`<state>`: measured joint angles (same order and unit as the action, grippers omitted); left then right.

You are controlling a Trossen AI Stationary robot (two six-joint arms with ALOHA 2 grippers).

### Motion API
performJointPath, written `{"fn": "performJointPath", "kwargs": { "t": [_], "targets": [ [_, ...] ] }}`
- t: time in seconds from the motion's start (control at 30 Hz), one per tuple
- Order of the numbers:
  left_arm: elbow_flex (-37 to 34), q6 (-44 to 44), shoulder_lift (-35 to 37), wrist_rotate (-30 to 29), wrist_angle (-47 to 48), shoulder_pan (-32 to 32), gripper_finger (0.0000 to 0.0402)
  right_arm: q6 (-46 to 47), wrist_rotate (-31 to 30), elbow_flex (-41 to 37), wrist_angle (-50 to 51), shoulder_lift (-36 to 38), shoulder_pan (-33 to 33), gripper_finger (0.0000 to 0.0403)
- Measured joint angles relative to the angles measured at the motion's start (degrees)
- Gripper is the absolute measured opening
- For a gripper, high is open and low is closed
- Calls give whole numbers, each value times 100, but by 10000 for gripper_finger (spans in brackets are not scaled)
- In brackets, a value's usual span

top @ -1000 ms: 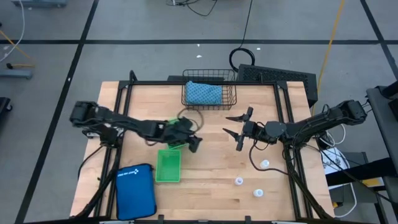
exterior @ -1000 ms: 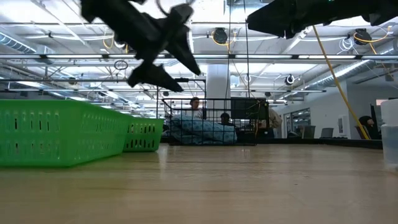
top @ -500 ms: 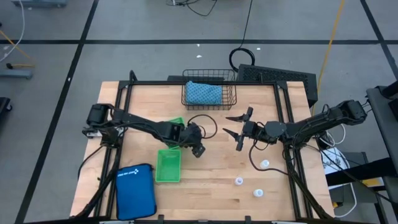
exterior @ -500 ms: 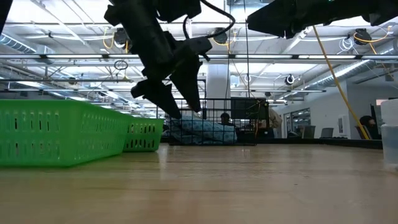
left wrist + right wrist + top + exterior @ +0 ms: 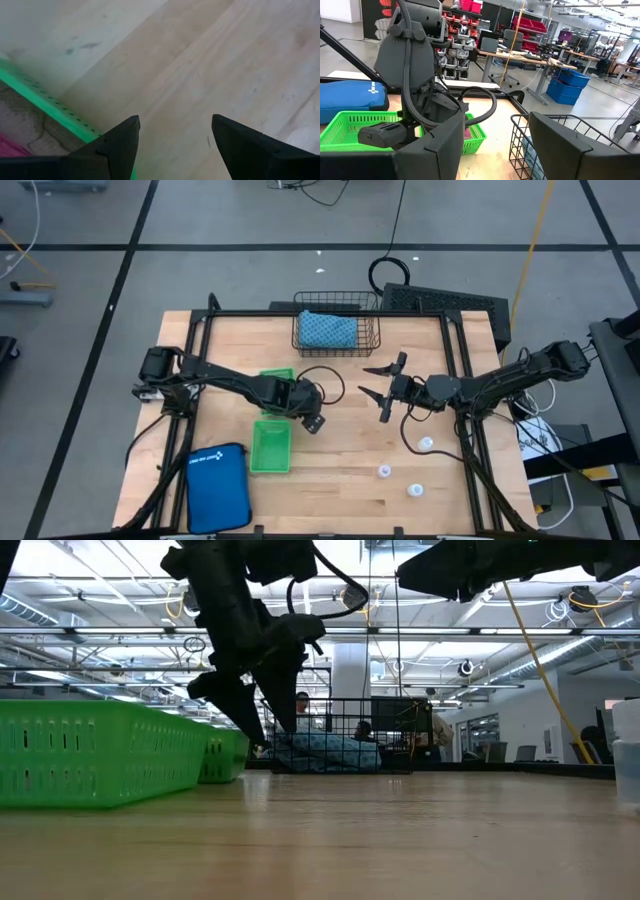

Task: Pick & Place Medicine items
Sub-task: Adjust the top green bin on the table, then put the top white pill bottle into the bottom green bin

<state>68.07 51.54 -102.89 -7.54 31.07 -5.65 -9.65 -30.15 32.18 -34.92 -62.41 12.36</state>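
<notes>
Three tiny white bottles [image 5: 426,444], [image 5: 384,471], [image 5: 414,490] stand on the wood near the right front. A pink piece [image 5: 6,146] lies inside a green basket [image 5: 45,100]; I cannot make out the black and brown pieces. My left gripper [image 5: 313,420] is open and hangs low over bare wood just right of the two green baskets [image 5: 271,445], [image 5: 278,377]. In the left wrist view its fingers [image 5: 120,140] frame only wood. My right gripper [image 5: 378,392] is open, raised at mid-table, and points toward the left arm.
A black wire basket [image 5: 337,330] with a blue cloth stands at the far edge. A large blue zip pouch [image 5: 218,487] lies at the near left corner. Bare wood stretches between the green baskets and the bottles. People show in the room behind the table.
My left gripper has hardly moved sideways, has tipped fingers-down and has come lower. In the last half second it drew slightly back toward the baskets. My right arm has kept still.
</notes>
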Motion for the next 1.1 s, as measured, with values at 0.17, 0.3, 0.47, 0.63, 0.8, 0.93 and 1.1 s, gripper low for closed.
{"fn": "performJointPath", "kwargs": {
  "t": [0.17,0.3,0.47,0.63,0.8,0.93,1.1],
  "targets": [
    [-1,-125,6,51,-7,0,255,-2,0,0,2,0,0,210],
    [-4,-222,103,95,-1,-10,255,-2,0,0,31,0,0,210],
    [-4,-295,187,278,22,-133,255,-2,0,0,57,0,0,210],
    [-11,-507,309,312,48,-244,255,-28,0,0,48,0,0,210],
    [-13,-1023,952,-212,-87,-531,255,-670,-11,7,115,214,394,210],
    [-13,-1627,1717,-1446,-117,-1040,255,-931,-644,527,1302,546,1192,210],
    [-209,-2372,2544,-3295,-252,-1833,255,547,-1660,1958,4847,393,2172,210]
  ]
}}
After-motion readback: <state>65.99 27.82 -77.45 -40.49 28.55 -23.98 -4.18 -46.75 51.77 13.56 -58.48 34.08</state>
